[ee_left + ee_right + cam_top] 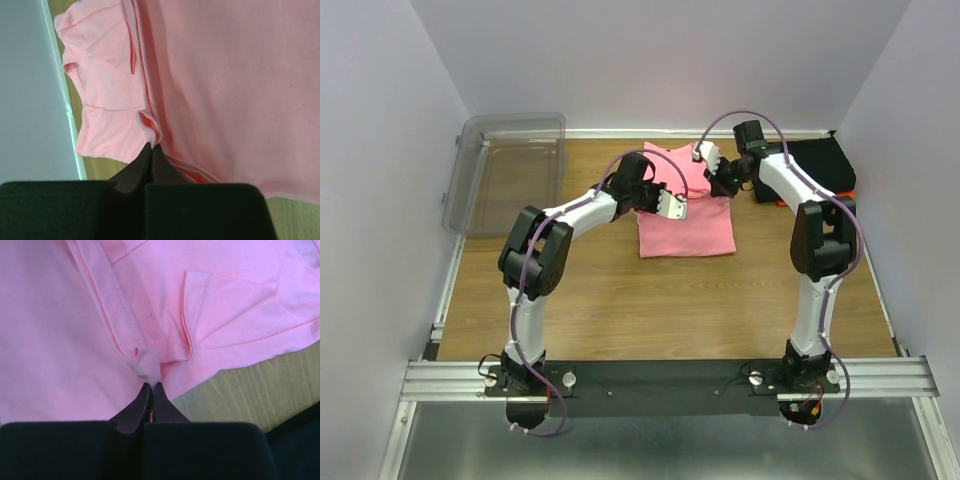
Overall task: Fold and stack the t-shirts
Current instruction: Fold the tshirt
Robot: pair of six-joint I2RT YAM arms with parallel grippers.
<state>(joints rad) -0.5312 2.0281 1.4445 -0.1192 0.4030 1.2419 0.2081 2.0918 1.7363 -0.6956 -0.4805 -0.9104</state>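
Pink t-shirt (685,225) is lying flat on the worktop (620,300), close to the middle of the far edge, with its hem folded up toward the far edge. A clear bin (515,175) is sitting in the far left corner. In the far right corner a black shirt (820,160), already folded, is resting with an orange one (847,193) peeking out beneath it.

Folding of the pink shirt looks to be the step in hand, with stacking not yet begun. The left claw (151,146) is pinching shut on a small tuck at the shirt's left side, just beside a rumpled sleeve (100,75). The right claw (151,385) is clamping shut on a bunched bit of cloth at the right side.

The next move is probably asking both claws to open together and let go of the cloth. They would need to be opening evenly so the cloth isn't skewing.
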